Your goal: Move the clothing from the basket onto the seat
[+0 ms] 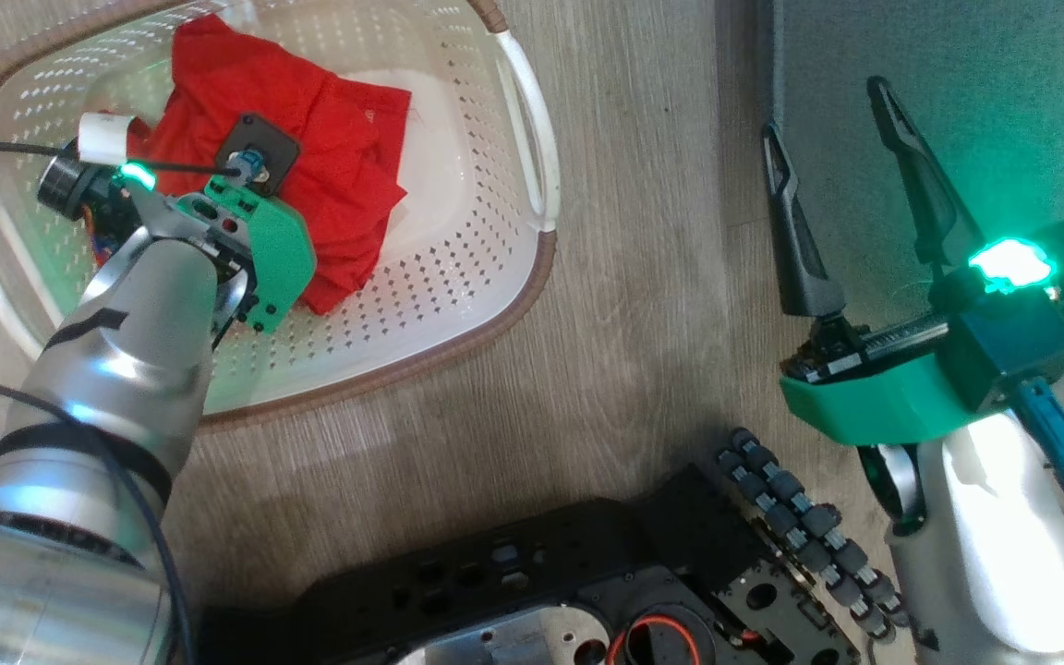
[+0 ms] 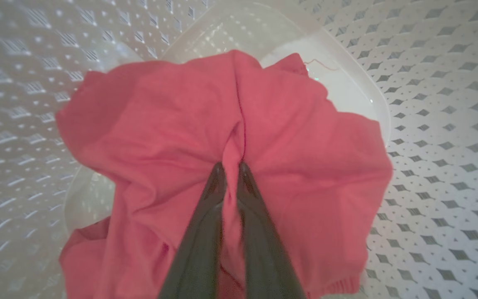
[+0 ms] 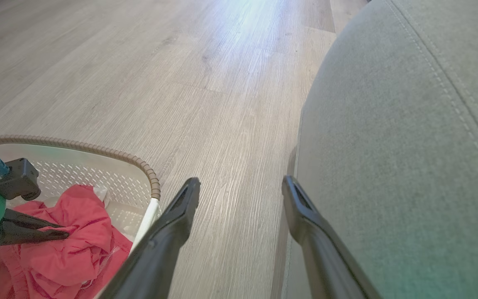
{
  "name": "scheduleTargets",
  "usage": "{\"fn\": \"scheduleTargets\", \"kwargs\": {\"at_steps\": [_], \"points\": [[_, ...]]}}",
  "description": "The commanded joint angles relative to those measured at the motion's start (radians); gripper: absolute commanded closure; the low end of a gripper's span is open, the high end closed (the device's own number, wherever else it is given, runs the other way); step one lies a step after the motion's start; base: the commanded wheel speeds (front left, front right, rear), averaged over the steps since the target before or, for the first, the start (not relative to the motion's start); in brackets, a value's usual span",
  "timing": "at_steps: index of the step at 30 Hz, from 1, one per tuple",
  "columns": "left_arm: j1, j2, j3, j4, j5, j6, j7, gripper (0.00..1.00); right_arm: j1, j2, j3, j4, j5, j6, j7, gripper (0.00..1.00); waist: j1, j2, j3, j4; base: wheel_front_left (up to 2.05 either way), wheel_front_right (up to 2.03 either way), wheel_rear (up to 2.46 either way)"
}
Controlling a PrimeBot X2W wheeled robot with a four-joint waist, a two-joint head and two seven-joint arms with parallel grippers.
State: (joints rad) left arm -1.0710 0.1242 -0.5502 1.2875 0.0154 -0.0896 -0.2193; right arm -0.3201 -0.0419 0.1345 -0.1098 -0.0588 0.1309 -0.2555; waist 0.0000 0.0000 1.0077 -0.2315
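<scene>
The red clothing (image 1: 310,175) lies bunched in the cream basket (image 1: 458,277) at the upper left of the head view. In the left wrist view my left gripper (image 2: 230,166) is shut on a raised fold of the red clothing (image 2: 172,124), the cloth pinched between its dark fingers. From the right wrist view the left gripper's fingers (image 3: 27,232) press into the red clothing (image 3: 69,249). My right gripper (image 1: 828,120) stands open at the edge of the grey seat (image 1: 985,102), nothing between its fingers. I cannot tell one garment from the other.
Wood-look floor (image 1: 643,277) separates the basket from the seat (image 3: 409,145). The robot's dark base (image 1: 587,582) with its roller wheel sits at the bottom of the head view. A black cable runs across the basket's left side.
</scene>
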Motion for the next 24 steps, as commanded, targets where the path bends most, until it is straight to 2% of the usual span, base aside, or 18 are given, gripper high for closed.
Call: {"fn": "scheduleTargets", "kwargs": {"at_steps": [1,11,24], "points": [[0.018,0.024,0.009,0.002,-0.015,-0.004,-0.012,1.0,0.019,-0.008,0.02,-0.03,-0.001,0.0,-0.006,0.0,0.0,0.0,-0.006,0.005,0.0,0.0,0.0],[0.072,-0.012,0.012,-0.024,-0.057,-0.015,-0.041,1.0,-0.011,-0.008,-0.014,0.006,-0.043,0.0,-0.006,0.0,0.0,0.0,-0.139,0.055,0.0,0.0,0.0],[0.308,-0.023,0.11,-0.361,-0.165,-0.018,-0.042,1.0,0.004,-0.008,-0.036,0.104,-0.025,0.0,-0.006,0.0,0.0,0.0,-0.456,0.152,0.0,0.0,0.0]]}}
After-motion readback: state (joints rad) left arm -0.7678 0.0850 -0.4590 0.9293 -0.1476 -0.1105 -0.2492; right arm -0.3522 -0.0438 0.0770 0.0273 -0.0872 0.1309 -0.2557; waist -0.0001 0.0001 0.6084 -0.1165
